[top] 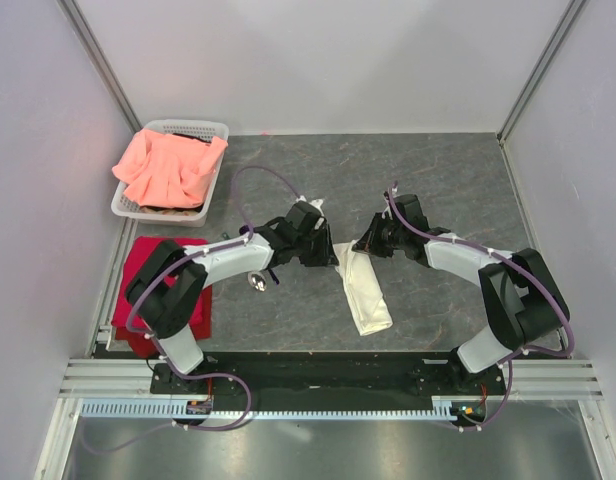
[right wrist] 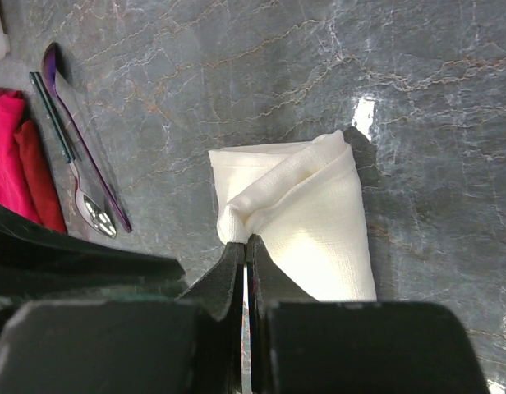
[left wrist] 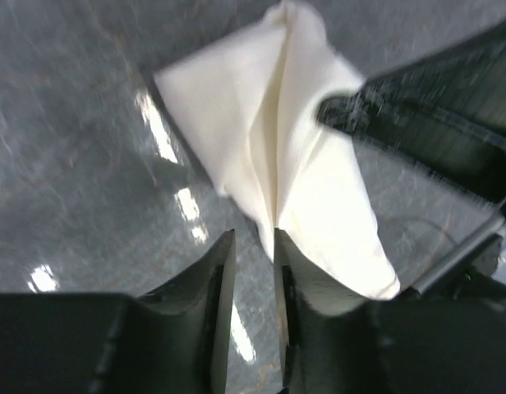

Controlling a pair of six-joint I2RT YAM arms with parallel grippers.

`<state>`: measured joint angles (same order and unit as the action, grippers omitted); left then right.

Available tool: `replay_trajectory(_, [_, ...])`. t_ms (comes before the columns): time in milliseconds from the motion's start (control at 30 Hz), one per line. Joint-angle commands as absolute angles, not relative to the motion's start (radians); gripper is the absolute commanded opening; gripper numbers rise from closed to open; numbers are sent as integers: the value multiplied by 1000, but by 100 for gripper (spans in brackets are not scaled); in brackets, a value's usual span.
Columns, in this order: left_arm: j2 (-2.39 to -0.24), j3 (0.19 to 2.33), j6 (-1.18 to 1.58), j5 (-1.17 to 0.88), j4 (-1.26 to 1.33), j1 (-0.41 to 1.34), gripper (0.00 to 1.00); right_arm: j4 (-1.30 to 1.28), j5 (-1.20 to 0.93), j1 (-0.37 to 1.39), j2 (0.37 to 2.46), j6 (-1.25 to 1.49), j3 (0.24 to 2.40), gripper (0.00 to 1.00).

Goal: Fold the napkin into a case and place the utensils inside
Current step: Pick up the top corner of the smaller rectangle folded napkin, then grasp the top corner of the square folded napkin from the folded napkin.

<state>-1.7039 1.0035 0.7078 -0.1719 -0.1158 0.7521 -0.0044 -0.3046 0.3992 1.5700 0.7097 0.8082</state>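
The folded cream-white cloth napkin point(top: 363, 290) lies mid-way across the grey marbled table point(top: 438, 170), long axis far-left to near-right, with the jaws of the right gripper point(right wrist: 243, 242) pinching its far edge, those of the left gripper point(left wrist: 255, 242) slightly spread, and the purple-handled metal utensils point(right wrist: 80, 168) left, nearer the left arm.

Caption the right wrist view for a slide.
Right gripper shut on an edge of the folded napkin, utensils and red cloth lying to one side.

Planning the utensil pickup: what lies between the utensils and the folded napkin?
Nothing: in the right wrist view, only bare grey tabletop separates the utensils from the napkin.
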Motion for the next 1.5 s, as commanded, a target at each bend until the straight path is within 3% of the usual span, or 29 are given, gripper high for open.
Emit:
replay_trajectory(0, [-1779,1149,537,-52,-222,749,24,51,-327,394,1549,726,798,0])
replay_trajectory(300, [-1845,1253,448,-11,-233,753,29,58,-344,391,1552,732,792,0])
replay_trajectory(533, [-1896,1298,407,60,-262,798,41,77,-356,391,1562,742,787,0])
replay_trajectory(700, [-1919,1312,400,81,-271,804,41,86,-365,393,1565,744,779,0])
replay_trajectory(1000, [-1954,1348,410,110,-290,805,26,94,-374,393,1571,749,776,0])
replay_trajectory(1100, [-1947,1350,413,121,-291,805,15,95,-377,393,1580,749,775,0])
replay_trajectory(1133, [-1947,1350,414,124,-291,804,5,97,-377,393,1582,750,775,0])
replay_trajectory(1167, [-1945,1351,414,124,-293,804,2,101,-382,393,1583,753,773,0])
replay_trajectory(1467, [-1904,1330,455,45,-285,804,2,149,-433,396,1643,775,775,0])
